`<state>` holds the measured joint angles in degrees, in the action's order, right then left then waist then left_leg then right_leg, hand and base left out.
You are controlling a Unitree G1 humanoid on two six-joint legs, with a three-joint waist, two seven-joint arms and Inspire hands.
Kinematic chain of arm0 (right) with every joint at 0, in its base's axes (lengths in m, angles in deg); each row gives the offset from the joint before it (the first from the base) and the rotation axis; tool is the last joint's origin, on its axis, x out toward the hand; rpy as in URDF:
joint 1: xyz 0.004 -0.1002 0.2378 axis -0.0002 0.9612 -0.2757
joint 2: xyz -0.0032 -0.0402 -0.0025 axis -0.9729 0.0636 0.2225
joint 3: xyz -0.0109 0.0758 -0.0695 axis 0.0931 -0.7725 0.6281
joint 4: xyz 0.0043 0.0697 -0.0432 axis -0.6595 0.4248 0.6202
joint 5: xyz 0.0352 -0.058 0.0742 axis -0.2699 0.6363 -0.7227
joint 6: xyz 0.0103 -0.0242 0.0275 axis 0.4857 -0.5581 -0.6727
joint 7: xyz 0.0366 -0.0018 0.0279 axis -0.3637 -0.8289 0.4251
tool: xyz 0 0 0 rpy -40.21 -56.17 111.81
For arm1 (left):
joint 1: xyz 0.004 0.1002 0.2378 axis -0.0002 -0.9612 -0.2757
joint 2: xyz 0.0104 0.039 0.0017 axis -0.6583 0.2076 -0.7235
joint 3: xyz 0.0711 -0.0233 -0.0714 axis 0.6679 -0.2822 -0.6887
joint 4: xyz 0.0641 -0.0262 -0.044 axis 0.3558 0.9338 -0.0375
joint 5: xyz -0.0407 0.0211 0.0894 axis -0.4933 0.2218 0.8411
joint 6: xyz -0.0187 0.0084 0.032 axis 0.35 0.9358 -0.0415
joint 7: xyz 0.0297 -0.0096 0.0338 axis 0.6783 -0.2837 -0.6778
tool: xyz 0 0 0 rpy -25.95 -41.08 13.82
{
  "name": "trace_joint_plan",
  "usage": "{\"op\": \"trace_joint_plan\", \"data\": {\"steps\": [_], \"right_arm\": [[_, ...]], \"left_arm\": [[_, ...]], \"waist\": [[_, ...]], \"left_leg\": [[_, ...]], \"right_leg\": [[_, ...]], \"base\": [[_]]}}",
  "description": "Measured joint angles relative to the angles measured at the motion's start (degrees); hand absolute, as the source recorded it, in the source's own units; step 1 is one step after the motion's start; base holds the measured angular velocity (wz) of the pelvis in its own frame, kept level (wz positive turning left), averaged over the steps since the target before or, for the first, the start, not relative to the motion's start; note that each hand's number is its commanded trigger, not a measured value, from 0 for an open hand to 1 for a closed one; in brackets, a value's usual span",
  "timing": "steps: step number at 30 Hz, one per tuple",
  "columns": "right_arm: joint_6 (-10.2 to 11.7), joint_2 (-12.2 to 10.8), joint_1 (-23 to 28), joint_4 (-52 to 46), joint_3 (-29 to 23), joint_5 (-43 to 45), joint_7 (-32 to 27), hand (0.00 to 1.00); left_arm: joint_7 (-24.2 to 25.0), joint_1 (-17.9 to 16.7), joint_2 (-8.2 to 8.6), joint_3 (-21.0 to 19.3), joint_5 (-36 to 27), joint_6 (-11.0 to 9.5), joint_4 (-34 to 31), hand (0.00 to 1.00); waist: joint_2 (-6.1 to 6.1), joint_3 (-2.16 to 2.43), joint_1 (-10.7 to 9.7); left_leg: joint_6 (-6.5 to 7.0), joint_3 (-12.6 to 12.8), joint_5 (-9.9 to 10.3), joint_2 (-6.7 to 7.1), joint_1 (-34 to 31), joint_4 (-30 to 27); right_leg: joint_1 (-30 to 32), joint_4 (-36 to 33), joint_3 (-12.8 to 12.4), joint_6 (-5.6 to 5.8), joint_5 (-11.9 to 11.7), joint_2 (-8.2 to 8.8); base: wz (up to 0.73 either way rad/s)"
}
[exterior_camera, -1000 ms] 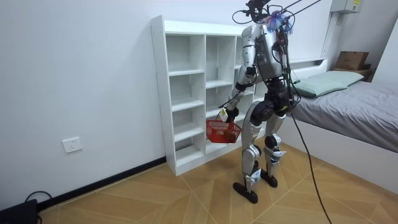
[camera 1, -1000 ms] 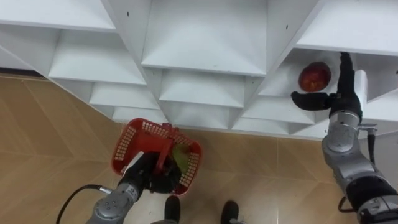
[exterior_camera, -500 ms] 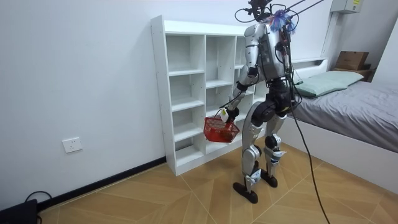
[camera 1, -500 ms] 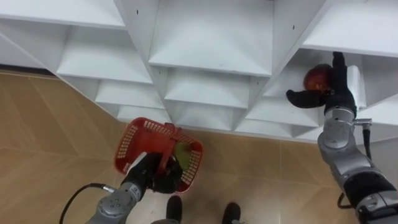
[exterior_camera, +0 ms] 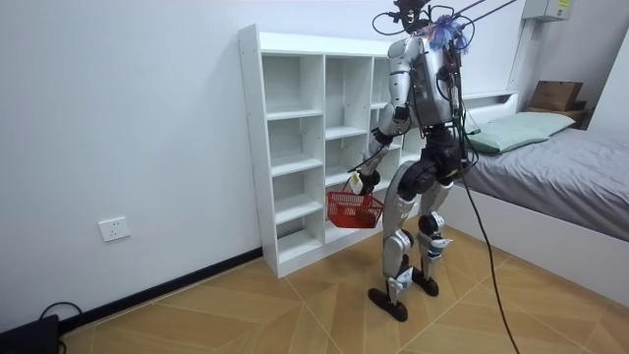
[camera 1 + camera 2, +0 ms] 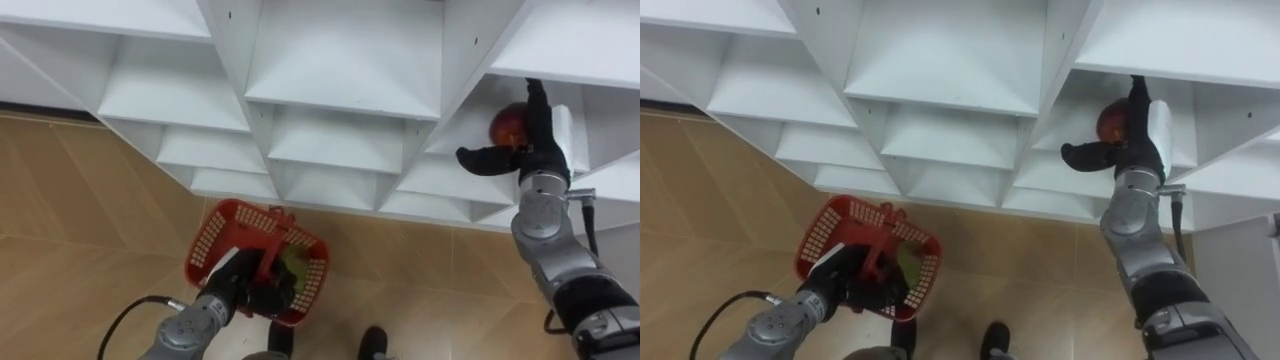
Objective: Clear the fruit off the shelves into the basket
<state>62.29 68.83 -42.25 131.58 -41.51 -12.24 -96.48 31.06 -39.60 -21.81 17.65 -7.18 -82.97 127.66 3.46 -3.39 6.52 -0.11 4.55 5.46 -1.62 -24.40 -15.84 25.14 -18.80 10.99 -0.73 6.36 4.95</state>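
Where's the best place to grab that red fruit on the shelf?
Probably around the red fruit's middle, from the compartment's open front: it is round, and shelf walls close off the other sides. The right robot hand is open beside it; the left robot hand grips the red basket.

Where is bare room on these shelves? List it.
Free: every visible compartment in the shelf unit's middle and left columns. Crowded: the right-column compartment holding the red fruit, with the right robot hand beside it.

In the closet (image 6: 340, 70), the right hand (image 6: 538, 150) covers the right side of the red fruit (image 6: 503, 126). Below the closet, the handle of the basket (image 6: 212, 238) and the left hand (image 6: 258, 288) partly hide a greenish fruit (image 6: 294, 264).
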Motion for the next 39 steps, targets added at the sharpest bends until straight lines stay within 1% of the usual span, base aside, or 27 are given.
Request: {"op": "trace_joint_plan", "data": {"steps": [2, 6, 7, 8, 9, 10, 11, 12, 13, 14, 16, 18, 25, 29, 30, 31, 32, 33, 39], "right_arm": [[-0.1, 0.0, 0.0, 0.1, 0.0, -0.4, 0.4, 0.0], [-1.6, 0.0, 0.0, 0.1, 0.0, -0.4, 1.4, 0.0], [-2.1, 0.1, 0.0, 0.2, 0.0, -0.4, 2.0, 0.08], [-2.2, 0.1, 0.0, 0.3, 0.0, -0.4, 2.2, 0.12], [-2.4, 0.1, 0.0, 0.7, 0.0, -0.4, 2.6, 0.31], [-2.5, 0.1, 0.0, 1.2, 0.0, -0.4, 2.8, 0.56], [-2.5, 0.1, 0.0, 1.6, 0.0, -0.4, 2.8, 0.63], [-2.5, 0.1, 0.0, 2.4, 0.0, -0.5, 2.8, 0.73], [-2.6, 0.1, 0.0, 3.1, 0.0, -0.5, 2.8, 0.92], [-2.7, 0.1, 0.0, 3.3, 0.0, -0.5, 2.8, 1.0], [-2.7, 0.3, -0.1, 3.4, 0.0, -0.5, 2.4, 1.0], [-2.7, 1.1, -0.3, 3.4, 0.0, -0.5, 2.4, 1.0], [-2.7, 1.4, -0.3, 3.4, 0.0, -0.5, 2.4, 1.0], [-2.7, 1.4, -0.3, 3.4, 0.1, -0.5, 2.8, 1.0], [-2.8, 1.4, -0.3, 3.4, 0.4, -0.5, 2.8, 0.96], [-2.9, 1.4, -0.3, 3.4, 0.6, -0.5, 2.8, 0.52], [-2.9, 1.4, -0.3, 3.4, 0.8, -0.5, 2.8, 0.19], [-2.9, 1.4, -0.3, 3.4, 0.9, -0.5, 2.8, 0.0], [-3.0, 1.4, -0.3, 3.4, 1.2, -0.3, 1.8, 0.0]], "left_arm": [[0.1, 0.0, 0.0, 0.0, 0.0, 0.3, 0.4, 1.0], [0.2, 0.3, 0.01, 0.0, 0.0, 1.1, 0.4, 1.0], [0.2, 0.4, 0.03, 0.0, 0.0, 1.1, 0.4, 1.0], [0.2, 0.4, 0.03, 0.0, 0.0, 1.1, 0.4, 1.0], [0.2, 0.4, 0.04, 0.0, 0.0, 1.2, 0.4, 1.0], [0.1, 0.4, 0.03, 0.0, 0.0, 1.3, 0.4, 1.0], [0.1, 0.4, 0.03, 0.1, 0.0, 1.3, 0.4, 1.0], [0.1, 0.4, 0.0, 0.5, 0.0, 1.4, 0.4, 1.0], [0.1, 0.4, 0.0, 1.0, 0.0, 1.4, 0.4, 1.0], [0.1, 0.4, 0.03, 1.1, 0.0, 1.5, 0.4, 1.0], [0.1, 0.4, 0.14, 1.2, 0.0, 1.5, 0.4, 1.0], [0.2, 0.6, 0.12, 1.6, -0.1, 1.6, 0.4, 1.0], [0.3, 0.7, 0.14, 2.0, -0.4, 1.6, 0.4, 1.0], [0.3, 1.3, 0.16, 2.0, -0.4, 1.6, 0.4, 1.0], [0.3, 1.4, 0.15, 2.0, -0.5, 1.6, 0.3, 1.0], [0.3, 1.4, 0.14, 2.0, -0.5, 1.6, 0.3, 1.0], [0.2, 1.4, 0.14, 2.0, -0.5, 1.6, 0.3, 1.0], [0.2, 1.5, 0.14, 2.1, -0.5, 1.6, 0.3, 1.0], [-0.1, 1.7, 0.13, 2.2, -0.6, 1.6, 0.3, 1.0]], "waist": [[0.0, 0.0, 0.0], [0.0, 0.0, -0.1], [0.0, 0.0, -0.1], [0.0, 0.01, -0.1], [-0.03, 0.02, -0.1], [-0.04, 0.03, -0.1], [-0.04, 0.03, -0.1], [-0.05, 0.03, 0.0], [-0.06, 0.04, 0.0], [-0.06, 0.04, 0.0], [-0.08, 0.05, -0.1], [-0.15, 0.09, -0.1], [-0.21, 0.12, -0.2], [-0.21, 0.12, 0.2], [-0.21, 0.12, 0.3], [-0.21, 0.12, 0.2], [-0.21, 0.13, 0.2], [-0.23, 0.14, 0.1], [-0.27, 0.16, 0.1]], "left_leg": [[0.0, 0.0, 0.0, 0.0, 0.0, 0.0], [0.02, -0.1, 0.0, -0.02, -0.2, -0.5], [0.02, -0.1, 0.0, -0.02, -0.3, -0.7], [0.02, -0.1, 0.0, -0.02, -0.3, -0.7], [0.01, -0.1, 0.0, -0.03, -0.3, -0.8], [0.02, -0.1, 0.0, -0.03, -0.3, -0.8], [0.02, -0.2, 0.0, -0.04, -0.3, -0.8], [0.02, -0.2, 0.0, -0.04, -0.3, -0.9], [0.02, -0.2, 0.0, -0.03, -0.3, -0.9], [0.02, -0.2, 0.0, -0.04, -0.3, -0.9], [0.02, -0.2, 0.0, -0.05, -0.3, -0.9], [0.01, -0.3, 0.0, -0.05, -0.3, -0.9], [0.01, -0.6, 0.0, -0.09, -0.8, -1.0], [0.01, -0.8, 0.0, -0.08, -1.2, -1.4], [0.01, -0.8, 0.0, -0.09, -1.2, -1.4], [0.01, -0.8, 0.0, -0.09, -1.2, -1.4], [0.01, -0.8, 0.0, -0.11, -1.3, -1.4], [0.01, -1.0, 0.0, -0.09, -1.3, -1.4], [0.01, -1.4, 0.0, -0.08, -1.9, -1.7]], "right_leg": [[0.0, -0.1, 0.0, 0.0, 0.0, 0.04], [0.0, -0.2, 0.1, 0.0, 0.0, 0.09], [0.0, -0.2, 0.1, 0.0, 0.0, 0.09], [0.0, -0.3, 0.1, 0.0, 0.0, 0.1], [0.0, -0.4, 0.2, 0.0, 0.0, 0.11], [0.0, -0.4, 0.2, 0.0, 0.0, 0.11], [0.0, -0.4, 0.2, 0.0, 0.0, 0.1], [-0.1, -0.4, 0.4, 0.01, 0.0, 0.1], [-0.1, -0.5, 0.4, 0.01, 0.0, 0.11], [0.0, -0.5, 0.4, 0.01, 0.0, 0.11], [0.0, -0.6, 0.4, 0.0, 0.0, 0.11], [0.0, -0.7, 0.5, -0.01, 0.0, 0.07], [0.0, -0.3, 0.6, -0.05, -0.1, -0.04], [0.0, -0.2, 0.7, -0.04, -0.1, -0.03], [0.0, -0.2, 0.7, -0.04, -0.1, -0.04], [0.0, -0.2, 0.7, -0.04, -0.1, -0.04], [0.0, -0.2, 0.7, -0.02, -0.1, -0.06], [0.0, -0.1, 0.9, -0.01, -0.1, -0.06], [0.1, 0.0, 1.3, 0.0, -0.1, -0.07]], "base": [[0.0], [0.0], [0.0], [0.0], [0.0], [0.0], [0.0], [0.0], [0.0], [0.0], [0.0], [0.0], [0.02], [0.04], [0.0], [0.0], [0.0], [0.04], [0.05]]}}
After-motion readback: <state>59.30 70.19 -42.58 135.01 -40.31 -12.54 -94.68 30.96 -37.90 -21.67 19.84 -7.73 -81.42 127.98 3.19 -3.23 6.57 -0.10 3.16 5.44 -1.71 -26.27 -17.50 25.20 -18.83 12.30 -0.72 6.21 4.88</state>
